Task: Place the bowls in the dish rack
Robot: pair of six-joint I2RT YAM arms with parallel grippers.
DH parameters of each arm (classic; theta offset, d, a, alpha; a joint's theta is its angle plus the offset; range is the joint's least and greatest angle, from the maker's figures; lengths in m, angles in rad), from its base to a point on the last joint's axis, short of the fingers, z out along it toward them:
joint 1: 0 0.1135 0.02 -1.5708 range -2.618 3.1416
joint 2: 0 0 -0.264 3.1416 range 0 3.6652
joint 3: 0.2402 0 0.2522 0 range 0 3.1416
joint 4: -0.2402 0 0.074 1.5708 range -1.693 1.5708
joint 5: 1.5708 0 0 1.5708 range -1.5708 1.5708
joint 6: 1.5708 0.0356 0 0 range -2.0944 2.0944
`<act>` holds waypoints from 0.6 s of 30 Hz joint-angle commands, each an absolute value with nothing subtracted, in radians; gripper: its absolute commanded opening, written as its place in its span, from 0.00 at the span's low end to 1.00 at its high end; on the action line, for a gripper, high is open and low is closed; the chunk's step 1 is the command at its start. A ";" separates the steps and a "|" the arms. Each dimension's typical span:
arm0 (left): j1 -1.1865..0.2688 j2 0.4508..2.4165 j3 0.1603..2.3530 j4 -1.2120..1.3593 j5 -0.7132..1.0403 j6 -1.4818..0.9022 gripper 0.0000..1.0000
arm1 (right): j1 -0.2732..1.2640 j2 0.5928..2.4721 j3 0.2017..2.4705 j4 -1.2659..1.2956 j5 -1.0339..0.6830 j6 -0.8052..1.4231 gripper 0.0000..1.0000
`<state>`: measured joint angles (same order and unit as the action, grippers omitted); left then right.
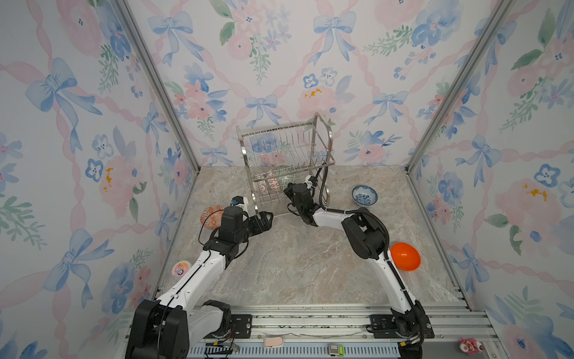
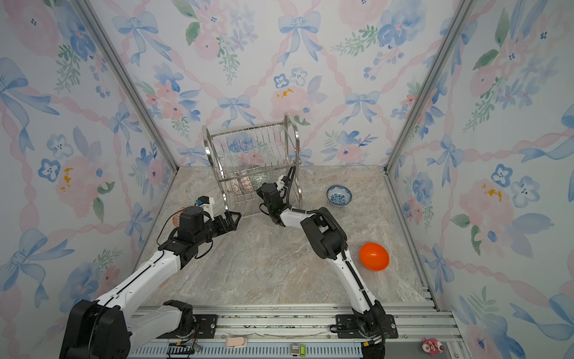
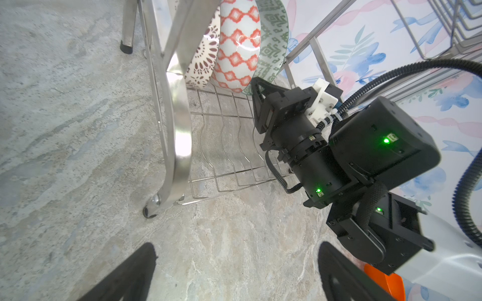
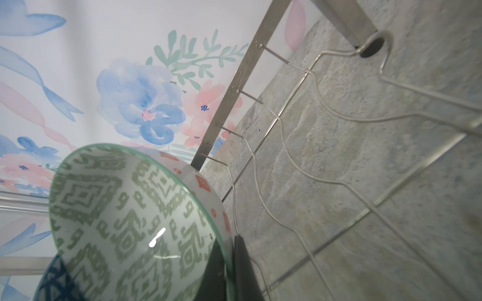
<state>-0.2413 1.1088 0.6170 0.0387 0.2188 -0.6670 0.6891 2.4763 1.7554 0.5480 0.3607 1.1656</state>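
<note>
Orange bowl lies nearest on the counter. My left pincer gapes wide and empty by the rack leg. My right pincer is clamped on the green bowl rim; that bowl stands on edge in the lower tier beside the red bowl. Blue bowl sits on the counter right of the rack.

— How is the dish rack sitting?
— It is standing on its legs toward the back, two tiers of shiny steel wire.
— And the bowls?
— Three are standing on edge, side by side, in its lower tier: a dark-lattice bowl, an orange-red bowl, a grey-green bowl; a blue-white bowl is sitting upright to the rack's right; a plain orange bowl is lying nearer the front; an orange-patterned bowl is sitting to the rack's left, partly hidden.
</note>
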 commanded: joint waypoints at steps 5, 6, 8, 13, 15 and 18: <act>-0.240 1.093 0.601 0.054 0.232 -0.674 0.98 | 0.698 2.473 1.705 0.514 0.433 1.188 0.00; -0.239 1.094 0.600 0.054 0.232 -0.675 0.98 | 0.699 2.468 1.704 0.515 0.441 1.188 0.00; -0.239 1.096 0.600 0.054 0.233 -0.674 0.98 | 0.701 2.460 1.702 0.517 0.450 1.183 0.00; -0.239 1.097 0.601 0.054 0.235 -0.676 0.98 | 0.706 2.419 1.665 0.544 0.489 1.159 0.00; -0.239 1.097 0.600 0.054 0.233 -0.675 0.98 | 0.708 2.397 1.645 0.550 0.500 1.149 0.00; -0.240 1.103 0.601 0.054 0.233 -0.676 0.98 | 0.708 2.361 1.607 0.570 0.515 1.132 0.00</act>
